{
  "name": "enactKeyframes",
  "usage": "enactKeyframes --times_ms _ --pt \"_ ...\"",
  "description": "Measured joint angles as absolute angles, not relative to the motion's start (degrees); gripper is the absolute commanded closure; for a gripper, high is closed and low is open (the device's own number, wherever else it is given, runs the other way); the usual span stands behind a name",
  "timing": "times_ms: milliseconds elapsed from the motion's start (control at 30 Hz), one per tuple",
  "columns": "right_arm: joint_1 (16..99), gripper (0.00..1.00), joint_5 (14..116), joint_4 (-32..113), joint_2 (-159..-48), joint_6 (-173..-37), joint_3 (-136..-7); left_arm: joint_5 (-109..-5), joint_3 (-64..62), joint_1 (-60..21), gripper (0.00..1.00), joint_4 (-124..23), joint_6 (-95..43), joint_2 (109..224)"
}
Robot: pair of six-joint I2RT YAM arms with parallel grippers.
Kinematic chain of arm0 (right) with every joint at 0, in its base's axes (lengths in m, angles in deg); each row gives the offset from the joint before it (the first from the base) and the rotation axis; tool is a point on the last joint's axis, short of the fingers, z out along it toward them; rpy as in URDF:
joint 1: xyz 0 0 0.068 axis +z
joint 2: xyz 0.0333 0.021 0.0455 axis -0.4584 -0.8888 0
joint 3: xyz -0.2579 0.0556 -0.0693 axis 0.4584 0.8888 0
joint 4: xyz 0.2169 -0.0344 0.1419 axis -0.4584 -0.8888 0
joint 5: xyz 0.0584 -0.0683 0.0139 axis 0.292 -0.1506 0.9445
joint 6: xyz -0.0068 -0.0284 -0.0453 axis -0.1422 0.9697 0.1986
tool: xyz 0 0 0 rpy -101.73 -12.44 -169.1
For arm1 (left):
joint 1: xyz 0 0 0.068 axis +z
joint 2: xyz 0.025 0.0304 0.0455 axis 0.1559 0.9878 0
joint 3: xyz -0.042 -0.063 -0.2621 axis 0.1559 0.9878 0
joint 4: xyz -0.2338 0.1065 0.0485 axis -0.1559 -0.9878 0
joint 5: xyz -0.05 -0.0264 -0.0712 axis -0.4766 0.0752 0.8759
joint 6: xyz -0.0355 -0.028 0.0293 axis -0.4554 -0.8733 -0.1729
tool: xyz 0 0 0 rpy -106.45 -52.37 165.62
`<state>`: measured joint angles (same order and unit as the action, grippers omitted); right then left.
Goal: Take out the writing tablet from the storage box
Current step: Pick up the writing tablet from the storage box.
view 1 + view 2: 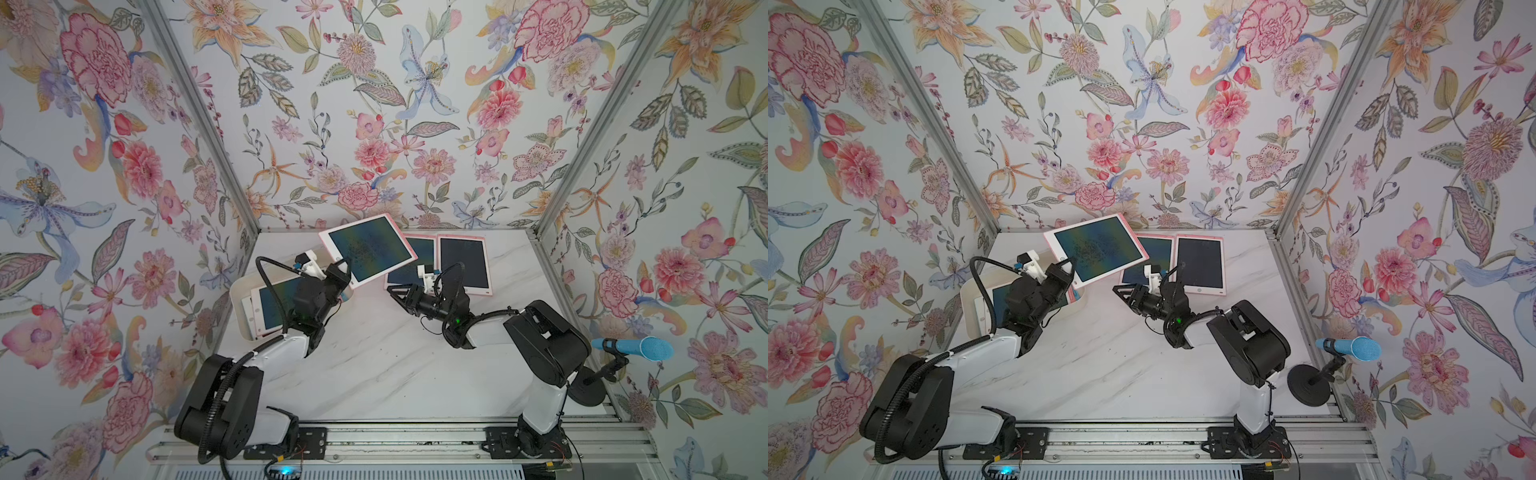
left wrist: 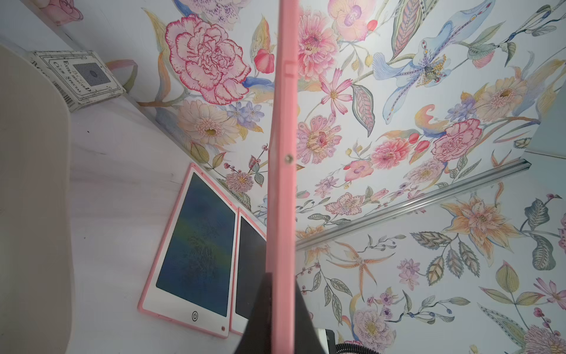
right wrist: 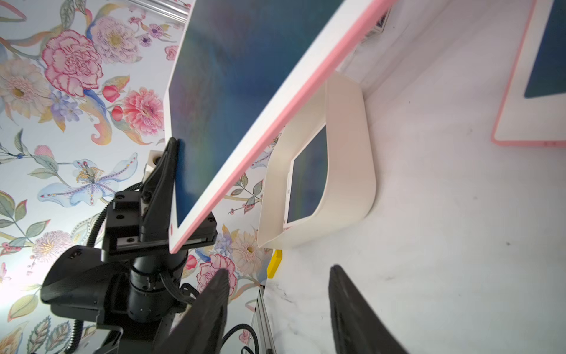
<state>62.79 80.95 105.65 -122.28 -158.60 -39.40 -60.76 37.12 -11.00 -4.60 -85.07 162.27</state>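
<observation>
Between left gripper jaws: writing tablet, clamped at bottom edge by button corner, tilted, held in air above storage box. Box sits on table under left gripper, second tablet lying inside. Right gripper just beside held tablet's low edge, jaws apart, empty. Beyond right gripper: two more tablets flat on table, edge to edge.

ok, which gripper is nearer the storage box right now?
Left. The left gripper, shut on a raised writing tablet, hangs over the inner end of the storage box. The right gripper, open and empty, is off to the box's side, pointing toward it.
</observation>
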Motion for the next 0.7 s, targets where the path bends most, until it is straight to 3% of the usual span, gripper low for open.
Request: enactKeyframes --times_ms 333,700 --pt "61.7 0.46 79.8 113.5 -129.5 -164.1 -43.2 -61.8 37.1 -11.4 1.00 -2.3 -86.8 164.5" --pt "61.6 0.47 78.6 117.0 -130.3 -165.7 -44.9 -62.0 37.6 -11.7 1.00 -0.6 -88.2 166.0"
